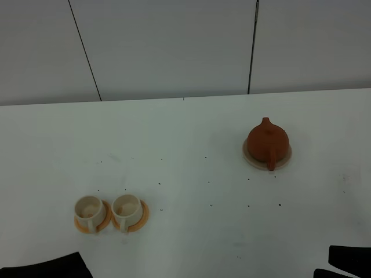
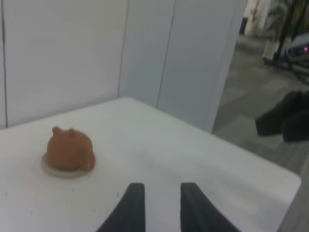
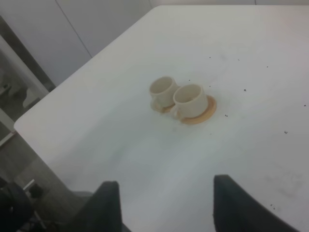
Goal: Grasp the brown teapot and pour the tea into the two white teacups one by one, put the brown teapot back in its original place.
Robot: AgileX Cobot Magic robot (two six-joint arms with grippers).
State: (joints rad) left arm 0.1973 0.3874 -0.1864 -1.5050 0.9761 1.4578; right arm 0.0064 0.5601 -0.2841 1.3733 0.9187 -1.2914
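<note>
The brown teapot [image 1: 268, 141] sits on its beige coaster, the original place [image 1: 249, 155], at the right of the white table, handle toward the front. The two white teacups [image 1: 88, 208] [image 1: 126, 207] stand side by side on orange saucers [image 1: 141, 219] at the front left. In the left wrist view my left gripper [image 2: 161, 205] is open and empty, well short of the teapot [image 2: 70, 147]. My right gripper [image 3: 166, 193] is also open and empty, facing the teacups [image 3: 162, 90] [image 3: 189, 99] from a distance.
Small dark specks dot the white table [image 1: 191, 174]. Grey wall panels [image 1: 174, 46] stand behind its far edge. Dark arm parts show at the front corners [image 1: 46, 267] [image 1: 348, 259]. The table edge [image 3: 34, 121] drops to the floor near the cups.
</note>
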